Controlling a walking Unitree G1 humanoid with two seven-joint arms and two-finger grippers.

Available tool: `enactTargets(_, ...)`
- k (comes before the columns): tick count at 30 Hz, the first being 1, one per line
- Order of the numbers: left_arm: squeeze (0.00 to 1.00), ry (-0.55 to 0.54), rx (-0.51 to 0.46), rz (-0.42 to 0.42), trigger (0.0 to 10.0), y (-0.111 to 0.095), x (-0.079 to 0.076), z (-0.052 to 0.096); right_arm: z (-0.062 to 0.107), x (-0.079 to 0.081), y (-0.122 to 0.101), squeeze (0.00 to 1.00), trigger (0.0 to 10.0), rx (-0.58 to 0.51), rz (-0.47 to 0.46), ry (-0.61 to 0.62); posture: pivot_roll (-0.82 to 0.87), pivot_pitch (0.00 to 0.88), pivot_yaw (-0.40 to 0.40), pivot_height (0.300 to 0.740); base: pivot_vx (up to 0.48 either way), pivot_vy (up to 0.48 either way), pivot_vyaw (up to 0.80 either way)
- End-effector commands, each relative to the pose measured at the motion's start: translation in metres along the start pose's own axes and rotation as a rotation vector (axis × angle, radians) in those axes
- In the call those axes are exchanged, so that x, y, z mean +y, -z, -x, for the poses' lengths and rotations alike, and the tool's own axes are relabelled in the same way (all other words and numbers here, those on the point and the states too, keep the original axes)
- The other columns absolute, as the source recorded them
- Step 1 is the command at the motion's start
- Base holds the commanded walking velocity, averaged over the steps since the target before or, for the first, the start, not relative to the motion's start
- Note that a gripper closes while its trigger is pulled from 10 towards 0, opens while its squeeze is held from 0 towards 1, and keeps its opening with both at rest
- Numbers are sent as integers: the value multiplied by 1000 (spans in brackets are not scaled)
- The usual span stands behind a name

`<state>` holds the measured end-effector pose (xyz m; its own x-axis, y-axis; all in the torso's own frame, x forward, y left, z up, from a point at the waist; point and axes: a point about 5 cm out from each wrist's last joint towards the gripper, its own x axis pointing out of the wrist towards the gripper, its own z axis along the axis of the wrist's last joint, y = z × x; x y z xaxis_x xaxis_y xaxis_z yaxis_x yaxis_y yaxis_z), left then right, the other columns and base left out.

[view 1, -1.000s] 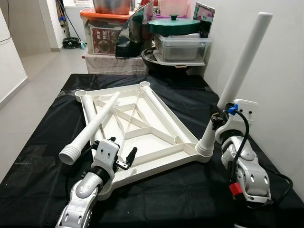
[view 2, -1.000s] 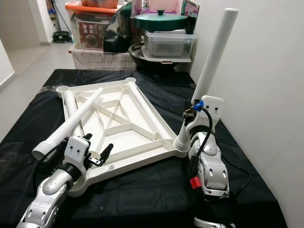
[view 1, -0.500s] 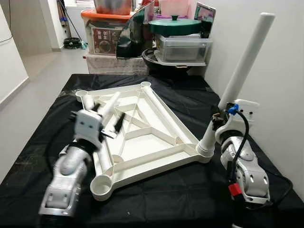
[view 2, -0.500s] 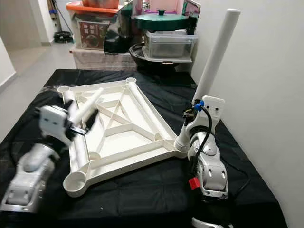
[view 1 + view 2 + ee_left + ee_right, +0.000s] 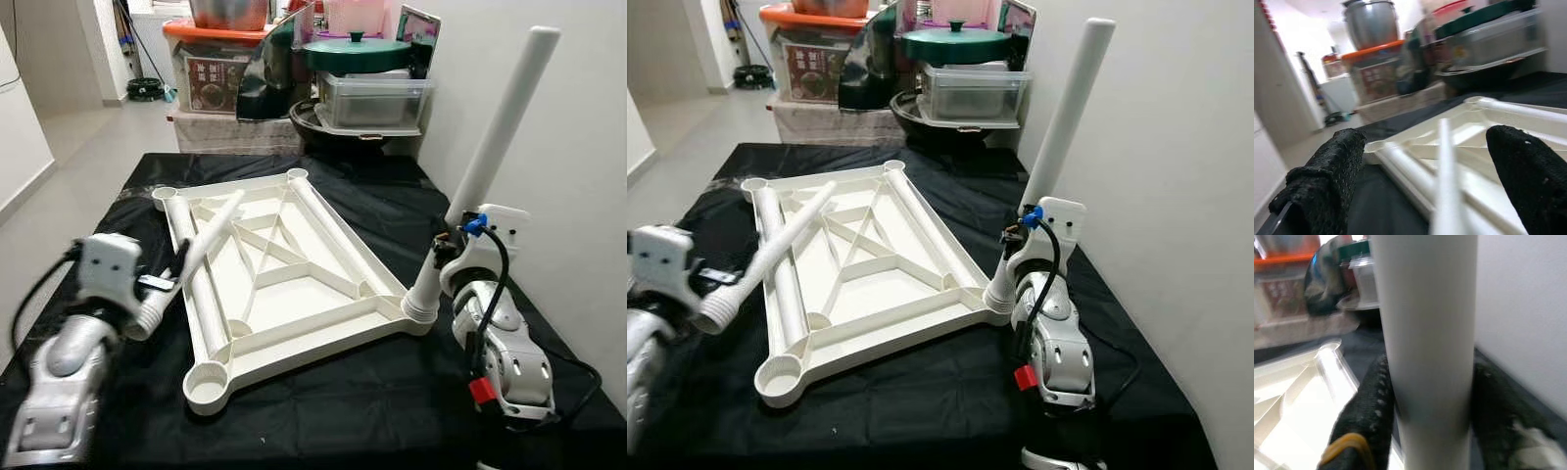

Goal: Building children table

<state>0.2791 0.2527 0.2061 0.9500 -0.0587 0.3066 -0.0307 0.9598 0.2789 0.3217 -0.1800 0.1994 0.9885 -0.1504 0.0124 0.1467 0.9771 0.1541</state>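
One leg [image 5: 495, 152] stands in the corner socket at 4 o'clock of the upturned tabletop [image 5: 284, 269] on the bench [image 5: 392, 211], clamped by the right tool [image 5: 1425, 396]. Three sockets look empty. The left tool [image 5: 162, 284] sits at the ribbed end of a second leg [image 5: 191, 262]; its wrist view shows fingers [image 5: 1322, 171] spread around it, not gripping.

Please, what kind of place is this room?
Probably a home room used for storage: a work table under black cloth holds a white tabletop frame, and stacked storage boxes and cookware sit behind.
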Motion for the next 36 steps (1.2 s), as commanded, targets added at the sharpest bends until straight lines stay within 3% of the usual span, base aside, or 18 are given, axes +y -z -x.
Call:
enactTargets(1,0,-52,49,-37,10000,7,15,6,2,6,18,1000,10000,87,-17,-41,90,0,-84,740,0,0,0)
enactTargets(12,0,-181,111,-122,10000,17,47,14,0,9,15,1000,10000,82,-11,-60,92,0,-88,740,0,0,0)
enactTargets(13,0,-196,124,-126,10000,19,51,15,0,9,15,149,10000,86,-5,-64,90,0,-87,740,0,0,0)
enactTargets(14,0,-205,132,-128,10000,20,53,17,0,9,15,149,10000,88,-1,-68,90,0,-87,740,0,0,0)
enactTargets(15,0,-210,143,-125,10000,22,55,18,1,9,14,0,10000,88,0,-71,90,0,-87,740,0,0,0)
enactTargets(29,0,-313,322,-121,10000,63,69,36,1,-5,5,0,10000,53,53,-42,67,0,-80,740,0,0,0)
enactTargets(36,0,-227,435,-18,10000,99,48,34,2,-2,3,0,10000,49,48,-46,52,0,-78,740,0,0,0)
